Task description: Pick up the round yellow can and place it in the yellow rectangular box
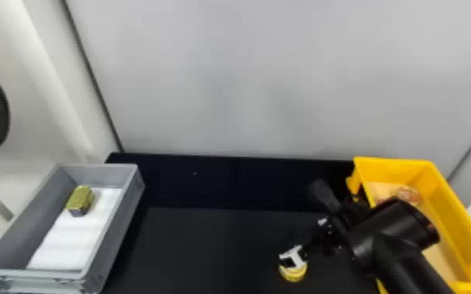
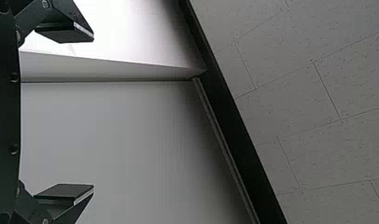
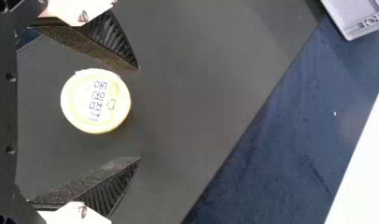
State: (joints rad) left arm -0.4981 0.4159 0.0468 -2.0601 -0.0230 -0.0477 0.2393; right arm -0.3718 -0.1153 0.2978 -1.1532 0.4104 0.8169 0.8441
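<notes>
The round yellow can stands on the black table near its front edge, right of centre. My right gripper is over it, its white-marked finger hiding part of the can. In the right wrist view the can's pale lid lies between the spread fingers of my right gripper, with a gap on both sides. The yellow rectangular box stands at the right, partly behind my right arm. My left arm is parked high at the left edge; in the left wrist view my left gripper is open, holding nothing.
At the left stands a grey bin with a white sheet and a gold-coloured block inside. Some clear, reddish item lies inside the yellow box. A pale wall rises behind the black table.
</notes>
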